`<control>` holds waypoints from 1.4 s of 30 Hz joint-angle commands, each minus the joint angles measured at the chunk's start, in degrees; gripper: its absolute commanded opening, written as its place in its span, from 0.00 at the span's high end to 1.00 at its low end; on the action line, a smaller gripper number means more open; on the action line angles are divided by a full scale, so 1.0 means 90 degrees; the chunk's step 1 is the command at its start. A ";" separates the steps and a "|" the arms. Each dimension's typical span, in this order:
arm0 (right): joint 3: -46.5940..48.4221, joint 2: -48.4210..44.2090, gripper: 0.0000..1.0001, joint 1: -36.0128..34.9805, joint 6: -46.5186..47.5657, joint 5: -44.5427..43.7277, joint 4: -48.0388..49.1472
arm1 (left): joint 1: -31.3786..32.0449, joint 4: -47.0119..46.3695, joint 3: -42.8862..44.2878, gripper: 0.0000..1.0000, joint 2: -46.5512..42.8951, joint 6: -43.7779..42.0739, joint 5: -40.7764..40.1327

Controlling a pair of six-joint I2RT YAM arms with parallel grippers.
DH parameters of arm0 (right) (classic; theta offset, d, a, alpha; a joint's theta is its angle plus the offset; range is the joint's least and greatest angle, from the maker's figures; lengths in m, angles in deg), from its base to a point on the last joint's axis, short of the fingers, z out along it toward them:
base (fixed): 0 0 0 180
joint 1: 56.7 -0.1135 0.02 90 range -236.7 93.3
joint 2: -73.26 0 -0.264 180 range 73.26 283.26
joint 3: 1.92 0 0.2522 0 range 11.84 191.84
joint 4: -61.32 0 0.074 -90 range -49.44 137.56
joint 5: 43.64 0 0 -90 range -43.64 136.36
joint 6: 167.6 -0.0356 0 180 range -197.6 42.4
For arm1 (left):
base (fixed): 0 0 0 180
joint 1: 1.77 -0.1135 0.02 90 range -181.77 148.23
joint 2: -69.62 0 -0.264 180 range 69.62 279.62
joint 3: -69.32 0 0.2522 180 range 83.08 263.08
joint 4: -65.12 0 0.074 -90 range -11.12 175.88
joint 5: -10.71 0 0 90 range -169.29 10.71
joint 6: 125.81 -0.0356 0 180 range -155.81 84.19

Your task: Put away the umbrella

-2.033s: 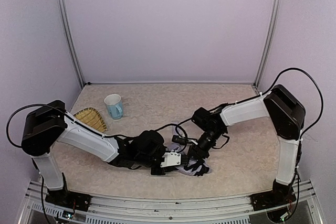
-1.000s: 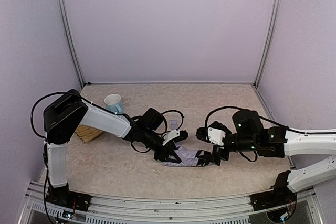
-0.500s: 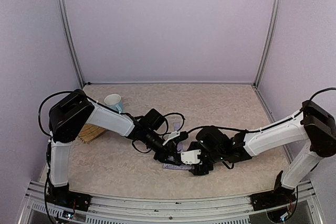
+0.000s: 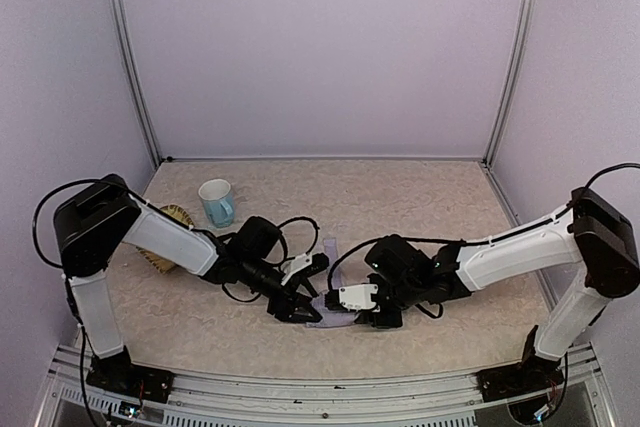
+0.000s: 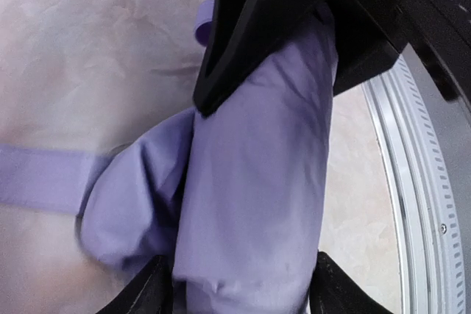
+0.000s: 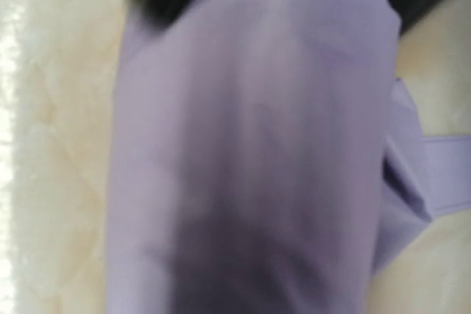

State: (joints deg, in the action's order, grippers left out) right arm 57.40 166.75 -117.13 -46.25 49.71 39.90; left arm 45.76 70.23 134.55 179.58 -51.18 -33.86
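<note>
Umbrella (image 4: 332, 321): folded, at the middle of the tabletop's (image 4: 400, 197) near edge. Left hand (image 4: 298, 307) opens at one end and right hand (image 4: 368, 317) grips the other. Risk: unequal pulls could slip the fabric and loosen the folds; strap (image 5: 37, 182) lies unfastened.

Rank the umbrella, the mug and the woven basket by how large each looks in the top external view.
1. umbrella: it has the longest visible span, from strap to fabric, though most of it is covered.
2. mug: it is fully in view.
3. woven basket: only part of it shows, so its rank against the mug is unsure.
</note>
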 commanded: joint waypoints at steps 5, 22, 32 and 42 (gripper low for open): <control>0.0517 0.0690 0.94 0.0235 -0.0688 0.1866 -0.2254 | 0.0058 -0.4013 -0.2632 0.39 -0.2166 0.0143 -0.1263; 0.1847 0.2881 0.89 0.1523 -0.0593 0.4595 -0.3575 | 0.1933 -0.1215 -0.1279 0.37 -0.1078 -0.2343 -0.4892; 0.1901 0.2838 0.86 0.1798 -0.0940 0.4550 -0.3053 | 0.1907 -0.0160 -0.0656 0.36 -0.0112 -0.2033 -0.4733; 0.1584 0.1639 0.36 0.1841 -0.1988 0.3959 -0.2222 | 0.1919 0.1266 -0.0006 0.51 0.0759 -0.1835 -0.4427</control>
State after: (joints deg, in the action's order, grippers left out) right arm 75.08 184.91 -99.23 -59.06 94.70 14.85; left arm 63.53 65.58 135.62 177.96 -68.95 -73.14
